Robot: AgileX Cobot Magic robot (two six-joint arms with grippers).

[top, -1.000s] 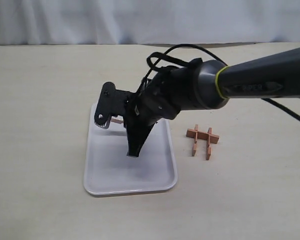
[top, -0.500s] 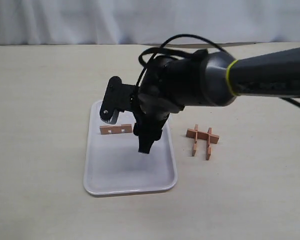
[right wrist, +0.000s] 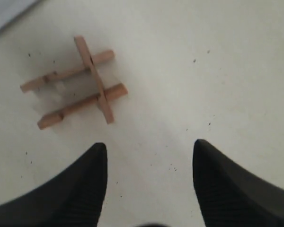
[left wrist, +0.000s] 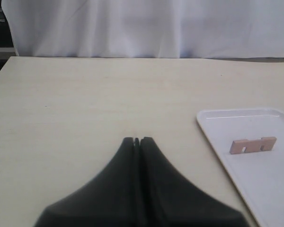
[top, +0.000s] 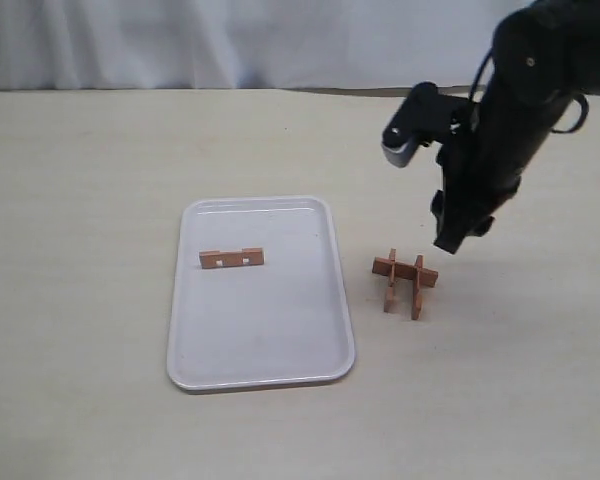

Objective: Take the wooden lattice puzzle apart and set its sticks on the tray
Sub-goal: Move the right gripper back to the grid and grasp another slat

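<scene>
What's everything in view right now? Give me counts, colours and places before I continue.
tray: one, white, on the table, middle-left of the exterior view.
stick: one, reddish-brown, lying loose on the tray's far half.
lattice puzzle: one, reddish-brown, three sticks interlocked, on the table right of the tray and apart from it.
table: one, pale beige.
curtain: one, white, behind the table.
right arm: one, black, raised at the right, near the puzzle.
right jaws: black, apart, empty, not touching the puzzle.
left jaws: black, closed together, empty, seen only in the left wrist view.
</scene>
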